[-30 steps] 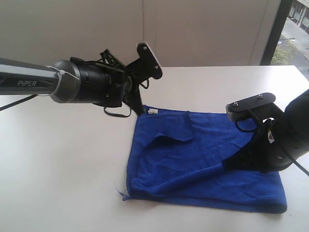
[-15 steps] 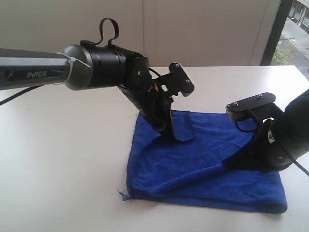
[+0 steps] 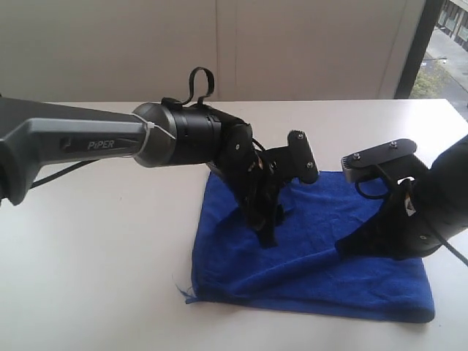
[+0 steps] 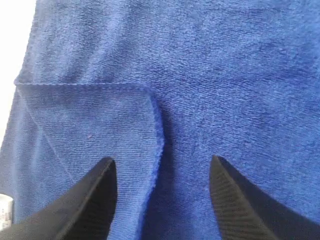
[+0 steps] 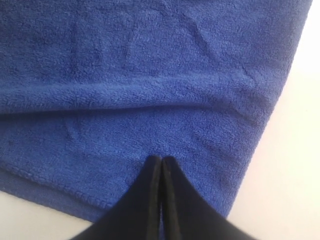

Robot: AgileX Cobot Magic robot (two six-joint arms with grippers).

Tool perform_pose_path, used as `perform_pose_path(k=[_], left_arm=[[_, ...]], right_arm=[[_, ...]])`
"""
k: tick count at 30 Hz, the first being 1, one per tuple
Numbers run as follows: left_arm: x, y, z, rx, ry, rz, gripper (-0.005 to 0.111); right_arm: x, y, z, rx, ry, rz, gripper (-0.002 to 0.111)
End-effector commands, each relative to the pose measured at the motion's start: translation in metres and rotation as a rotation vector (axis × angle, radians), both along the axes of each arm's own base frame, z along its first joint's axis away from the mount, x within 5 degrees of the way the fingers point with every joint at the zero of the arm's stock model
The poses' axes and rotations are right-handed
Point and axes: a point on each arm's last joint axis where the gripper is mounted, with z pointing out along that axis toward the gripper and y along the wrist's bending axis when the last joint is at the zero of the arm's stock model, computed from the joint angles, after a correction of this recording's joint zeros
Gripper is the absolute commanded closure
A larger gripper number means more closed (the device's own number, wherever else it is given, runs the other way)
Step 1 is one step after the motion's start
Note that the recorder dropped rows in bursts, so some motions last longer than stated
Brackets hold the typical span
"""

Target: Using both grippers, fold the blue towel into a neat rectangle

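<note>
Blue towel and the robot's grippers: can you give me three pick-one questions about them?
1. Where does the blue towel lie? A on the white table; B on the floor; C in a box.
2. How many grippers reach over it? A one; B two; C four.
3. The left gripper is: A open; B shut; C hidden.
Answers: 1 A, the pale tabletop shows beside its edges. 2 B, the left one and the right gripper are both over the cloth. 3 A, its wrist view shows the jaws standing apart.
</note>
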Motion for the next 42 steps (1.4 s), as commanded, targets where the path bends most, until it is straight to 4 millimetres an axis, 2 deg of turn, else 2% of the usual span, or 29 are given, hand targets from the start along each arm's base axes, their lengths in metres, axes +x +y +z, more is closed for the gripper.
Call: perform_pose_path(k=[1,4,8,10,11,15,17,27,32,34,36,42], left_arm=[[0.005,0.001,-0.007,0.054,-0.066,-0.042,0.051],[0.008,0.003,-0.020,0.125,-0.085,-0.073,0.053],[0.009,0.002,-0.022,0.098,-0.085,-0.047,0.065],[0.010,0.001,-0.022,0.093,-0.090,-0.047,0.076],[0.010,0.001,-0.022,0.093,-0.090,-0.047,0.080],[0.010,0.001,-0.022,0.096,-0.094,-0.049,0.080],[0.010,0.001,-0.022,0.097,-0.098,-0.051,0.080],[0.015,0.001,-0.019,0.092,-0.157,-0.070,0.080],[0.017,0.001,-0.018,0.089,-0.186,-0.081,0.067],[0.018,0.000,-0.017,0.081,-0.195,-0.083,0.067],[0.019,0.001,-0.020,0.089,-0.198,-0.087,0.073],[0.019,0.002,-0.026,0.111,-0.186,-0.091,0.100]], right_arm=[[0.000,-0.002,0.001,0.002,-0.011,-0.004,0.108],[0.000,-0.002,0.000,0.002,-0.009,-0.004,0.108],[0.000,-0.002,0.000,0.001,-0.008,-0.005,0.108],[0.000,-0.002,-0.005,-0.004,0.012,-0.005,0.108],[0.000,-0.001,-0.016,-0.001,0.022,0.006,0.108],[-0.001,-0.002,-0.047,-0.019,0.117,0.006,0.108],[0.000,-0.007,-0.053,-0.020,0.139,-0.020,0.108],[0.000,-0.010,-0.064,-0.037,0.199,-0.033,0.108],[-0.002,-0.010,-0.073,-0.041,0.231,-0.034,0.108],[-0.002,-0.010,-0.076,-0.039,0.236,-0.034,0.108],[-0.002,-0.010,-0.077,-0.041,0.242,-0.034,0.108],[-0.002,-0.010,-0.078,-0.040,0.241,-0.034,0.108]])
